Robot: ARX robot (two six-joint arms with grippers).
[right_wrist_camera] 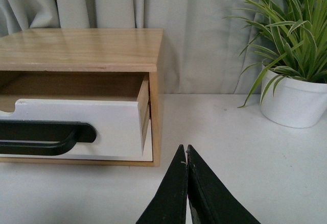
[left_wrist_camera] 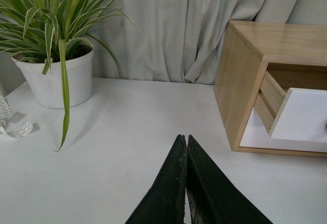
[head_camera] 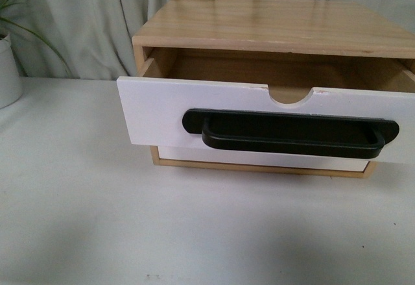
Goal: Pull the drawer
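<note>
The drawer (head_camera: 162, 113), white-fronted with a long black bar handle (head_camera: 292, 132) and a half-round notch in its upper edge, stands pulled part way out of the wooden cabinet (head_camera: 272, 25). In the right wrist view the drawer (right_wrist_camera: 112, 127) and its handle (right_wrist_camera: 46, 137) also show, and in the left wrist view the drawer (left_wrist_camera: 306, 114) juts from the cabinet (left_wrist_camera: 245, 81). My left gripper (left_wrist_camera: 184, 138) is shut and empty, off to the cabinet's left over the table. My right gripper (right_wrist_camera: 185, 147) is shut and empty, just off the cabinet's right front corner. Neither arm shows in the front view.
A plain white drawer front (head_camera: 259, 158) sits below the pulled one. A potted plant in a white pot (left_wrist_camera: 59, 78) stands left of the cabinet, another (right_wrist_camera: 294, 99) to its right. A striped strip (left_wrist_camera: 15, 127) lies near the left pot. Grey curtains (head_camera: 84, 19) hang behind the white table (head_camera: 97, 220).
</note>
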